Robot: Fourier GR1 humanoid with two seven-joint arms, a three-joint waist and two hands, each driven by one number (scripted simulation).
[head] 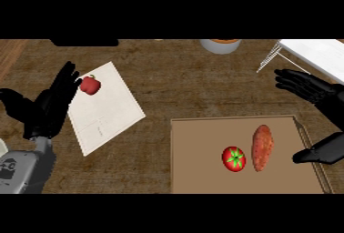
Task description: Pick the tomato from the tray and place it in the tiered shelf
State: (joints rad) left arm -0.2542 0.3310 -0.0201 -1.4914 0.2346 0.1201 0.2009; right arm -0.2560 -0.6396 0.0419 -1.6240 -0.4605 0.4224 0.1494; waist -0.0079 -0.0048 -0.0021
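A: Nearest first?
B: Flat brown rectangular tray at the near right. Round red tomato with a green stalk lying on its floor, just beside a long orange sweet potato. Not yet grasped.
A: And by it?
B: Black right hand at the tray's right edge, fingers straight and spread apart, thumb held wide, clamped on nothing. Near the tomato, not touching.
A: Other side?
B: Black left hand resting at the left, fingers up and apart, empty. Beside it, a pale rectangular board bearing a small red bell pepper.
A: Step, then?
B: Seemingly the reach, before any pick. Calls next for moving left and down over the tomato, then closing round it without nudging the sweet potato.
A: Then?
B: Lifting to the white wire-framed tiered shelf at the far right, well right of a round white pot.
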